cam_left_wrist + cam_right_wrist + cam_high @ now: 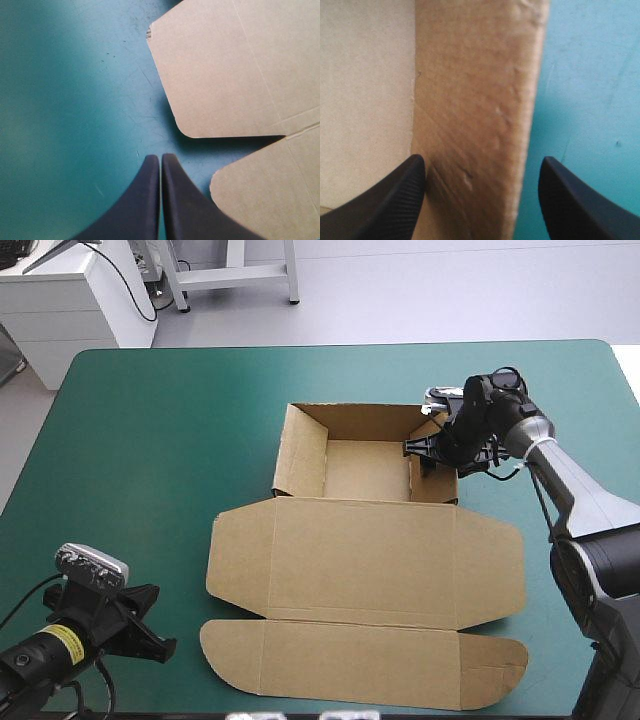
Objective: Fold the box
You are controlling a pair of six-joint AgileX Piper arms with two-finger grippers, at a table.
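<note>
Right wrist view: right gripper (pixel 482 161) spread astride box (pixel 470 75) wall, left wrist view: left gripper (pixel 160 157) pressed together; board prob. light, stiff, so pinch wall edge.

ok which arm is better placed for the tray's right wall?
Right. The right hand is open astride the right wall of the box. The left hand is shut over bare teal-green cover beside the flat lid.
</note>
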